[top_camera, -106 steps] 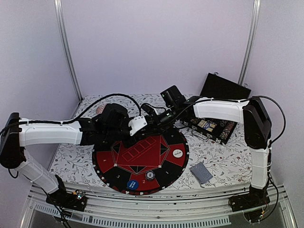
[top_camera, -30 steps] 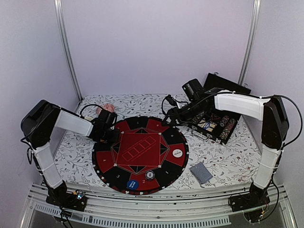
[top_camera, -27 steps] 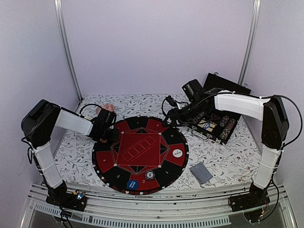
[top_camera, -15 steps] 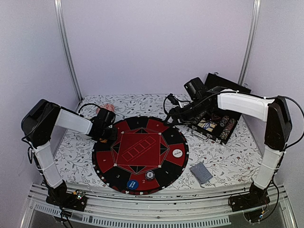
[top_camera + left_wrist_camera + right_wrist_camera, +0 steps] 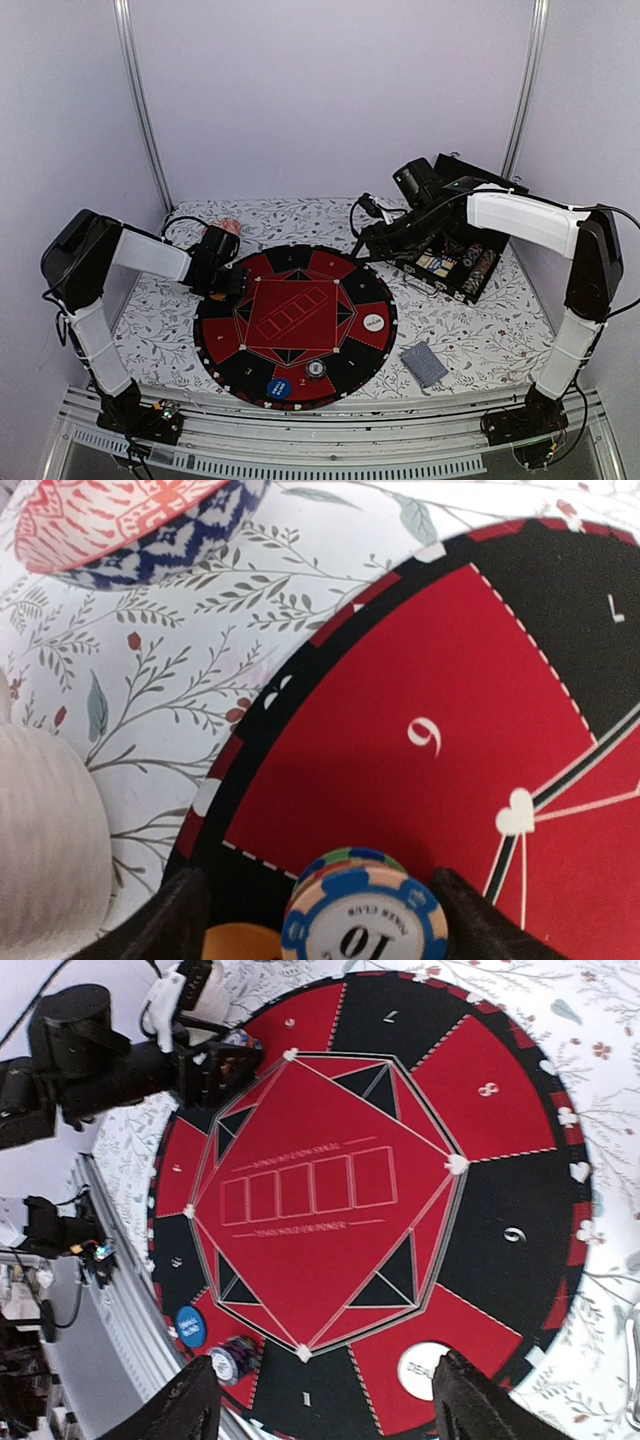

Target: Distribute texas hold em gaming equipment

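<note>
A stack of striped poker chips (image 5: 362, 920), its top blue-and-cream one marked 10, stands on a red segment at the left edge of the round mat (image 5: 300, 310). My left gripper (image 5: 325, 925) is open around the stack, a gap at each side. An orange disc (image 5: 240, 942) lies beside the stack. From the top view the left gripper (image 5: 228, 280) hides both. My right gripper (image 5: 368, 243) hangs open and empty above the mat's far right. A second chip stack (image 5: 316, 369), a blue disc (image 5: 279, 388) and a white disc (image 5: 374, 322) lie on the near segments. The grey-blue card deck (image 5: 424, 363) rests off the mat.
An open black case (image 5: 470, 185) with rows of chips stands at the back right, under the right arm. The pink patterned bowl (image 5: 120, 520) and a white cup (image 5: 40, 850) sit just left of the mat, close to my left gripper.
My left gripper's jaws have opened away from the chip stack, which now stands on the mat. The right arm has drawn back towards the case and its jaws have widened.
</note>
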Action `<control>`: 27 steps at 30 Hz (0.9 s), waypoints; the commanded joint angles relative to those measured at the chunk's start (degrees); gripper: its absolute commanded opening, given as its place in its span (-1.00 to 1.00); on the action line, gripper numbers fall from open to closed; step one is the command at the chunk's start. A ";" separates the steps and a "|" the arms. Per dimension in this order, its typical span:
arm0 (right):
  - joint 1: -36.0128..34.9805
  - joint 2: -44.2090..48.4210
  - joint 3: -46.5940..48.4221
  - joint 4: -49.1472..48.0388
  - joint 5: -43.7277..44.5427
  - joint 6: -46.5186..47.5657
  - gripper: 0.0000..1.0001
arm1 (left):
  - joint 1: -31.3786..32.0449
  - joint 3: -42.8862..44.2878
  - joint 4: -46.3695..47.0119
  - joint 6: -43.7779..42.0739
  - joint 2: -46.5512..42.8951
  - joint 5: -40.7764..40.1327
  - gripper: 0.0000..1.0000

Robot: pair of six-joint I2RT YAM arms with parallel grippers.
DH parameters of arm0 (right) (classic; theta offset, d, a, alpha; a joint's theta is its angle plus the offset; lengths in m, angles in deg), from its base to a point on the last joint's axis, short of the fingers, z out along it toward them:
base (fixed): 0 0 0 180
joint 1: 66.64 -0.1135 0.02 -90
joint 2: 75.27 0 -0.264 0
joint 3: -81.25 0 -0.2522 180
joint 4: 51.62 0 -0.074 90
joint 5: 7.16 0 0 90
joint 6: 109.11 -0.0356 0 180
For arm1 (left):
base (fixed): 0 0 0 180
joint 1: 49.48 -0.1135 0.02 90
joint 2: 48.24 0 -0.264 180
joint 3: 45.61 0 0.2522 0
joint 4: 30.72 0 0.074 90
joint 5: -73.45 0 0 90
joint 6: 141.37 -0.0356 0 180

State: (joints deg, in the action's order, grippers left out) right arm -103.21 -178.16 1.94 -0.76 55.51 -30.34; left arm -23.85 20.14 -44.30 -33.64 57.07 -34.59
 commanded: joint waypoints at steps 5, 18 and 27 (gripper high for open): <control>0.81 7.07 -0.35 12.36 13.82 4.37 0.79 | -0.25 1.97 -5.72 -3.60 -10.89 2.57 0.74; -5.27 17.22 -26.74 23.53 24.78 -11.73 0.98 | 5.85 1.63 -6.31 -12.77 -26.61 7.22 0.78; -13.91 15.38 -31.65 21.44 22.76 -13.76 0.98 | 6.79 1.01 -6.61 -13.67 -26.39 9.36 0.78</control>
State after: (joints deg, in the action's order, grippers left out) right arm -115.28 -162.69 -28.55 21.05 77.78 -42.18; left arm -17.64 20.95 -49.98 -46.03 30.21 -27.05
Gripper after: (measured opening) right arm 0.990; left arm 0.890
